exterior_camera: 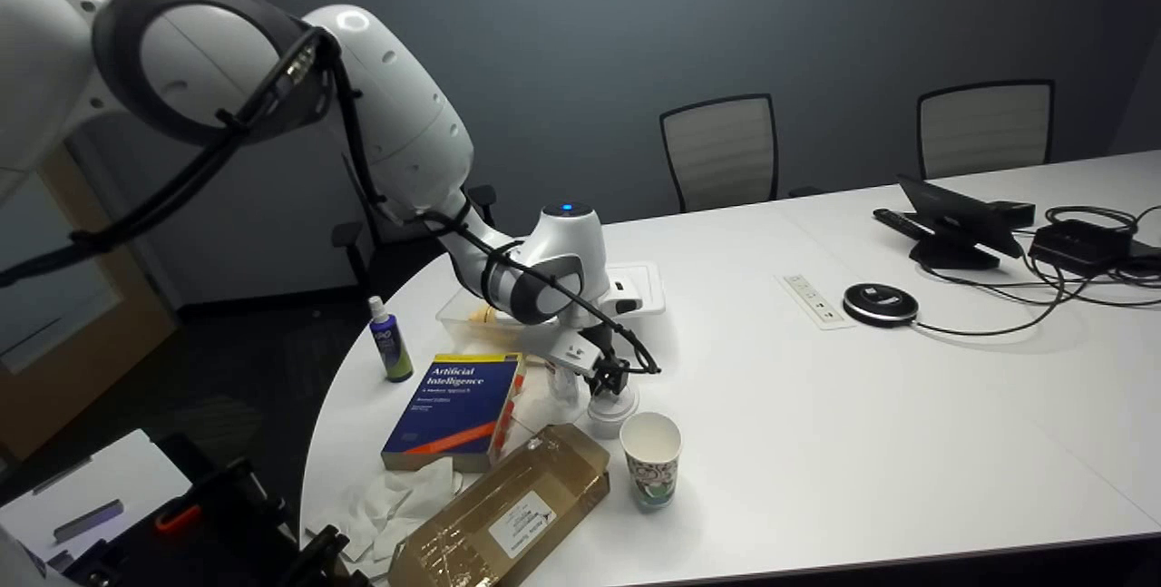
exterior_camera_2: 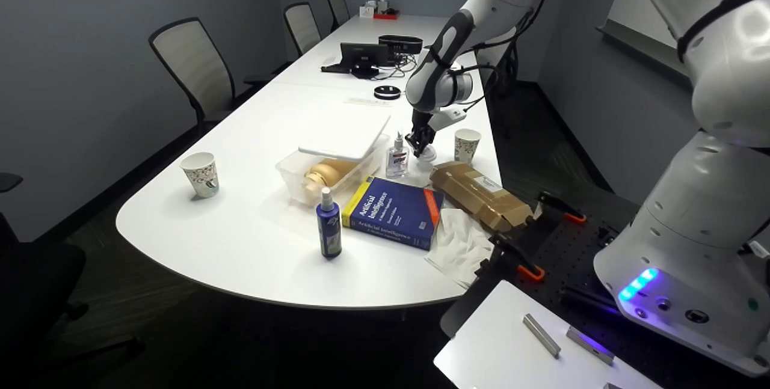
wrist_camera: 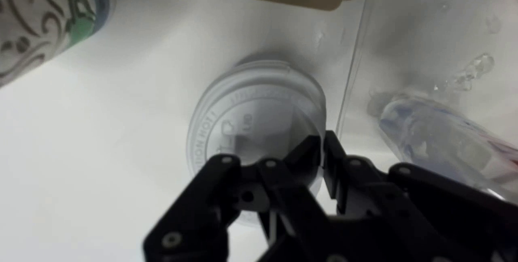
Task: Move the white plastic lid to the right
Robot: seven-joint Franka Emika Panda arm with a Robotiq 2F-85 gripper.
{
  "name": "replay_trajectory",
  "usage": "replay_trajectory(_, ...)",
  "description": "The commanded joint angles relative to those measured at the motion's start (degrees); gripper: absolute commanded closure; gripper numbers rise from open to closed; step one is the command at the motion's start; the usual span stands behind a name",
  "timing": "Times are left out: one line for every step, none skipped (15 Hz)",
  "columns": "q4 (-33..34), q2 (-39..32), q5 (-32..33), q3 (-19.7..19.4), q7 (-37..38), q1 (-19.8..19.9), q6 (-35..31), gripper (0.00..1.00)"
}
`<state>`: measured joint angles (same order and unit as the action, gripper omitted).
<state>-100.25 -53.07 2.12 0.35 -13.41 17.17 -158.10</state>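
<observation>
A flat rectangular white plastic lid (exterior_camera_2: 346, 141) rests tilted on a clear container (exterior_camera_2: 293, 180); in an exterior view it shows partly behind the arm (exterior_camera: 646, 283). A round white cup lid (wrist_camera: 259, 108) with raised lettering lies under my gripper (wrist_camera: 322, 144). The fingers are shut on its right rim, one fingertip inside and one outside. In both exterior views the round lid (exterior_camera: 614, 403) (exterior_camera_2: 428, 153) is low near the table, with the gripper (exterior_camera: 609, 376) (exterior_camera_2: 419, 145) down on it. A pale round edge shows below it; I cannot tell what it belongs to.
A patterned paper cup (exterior_camera: 651, 460) and a cardboard box (exterior_camera: 521, 514) stand close beside the round lid. A hand sanitizer bottle (exterior_camera_2: 397, 160) is on its other side. A blue book (exterior_camera_2: 394, 211), a spray bottle (exterior_camera_2: 329, 226) and another paper cup (exterior_camera_2: 202, 174) are also on the table.
</observation>
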Motion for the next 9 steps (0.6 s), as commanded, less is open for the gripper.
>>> replay_trajectory(6.4, -4.6, -0.9, 0.7, -0.8, 0.5, 2.8, 0.98)
replay_trajectory(7.3, -5.4, -1.0, 0.4, -0.1, 0.2, 2.9, 0.98)
replay_trajectory(7.7, -5.6, -1.1, 0.2, 0.5, 0.1, 3.3, 0.68)
replay_trajectory(7.9, -5.5, -1.0, -0.3, 1.1, -0.2, 3.6, 0.65)
replay_trajectory(8.0, -5.5, -0.9, -0.8, 1.6, -0.6, 3.6, 0.6)
replay_trajectory(7.6, -5.0, -0.7, -1.4, 2.2, -1.1, 3.6, 0.51)
replay_trajectory(7.2, -4.5, -0.7, -1.6, 2.5, -1.2, 3.5, 0.45)
replay_trajectory(6.6, -3.9, -0.7, -2.0, 3.2, -1.5, 3.2, 0.38)
replay_trajectory(6.0, -3.3, -0.7, -2.3, 3.7, -1.7, 3.2, 0.3)
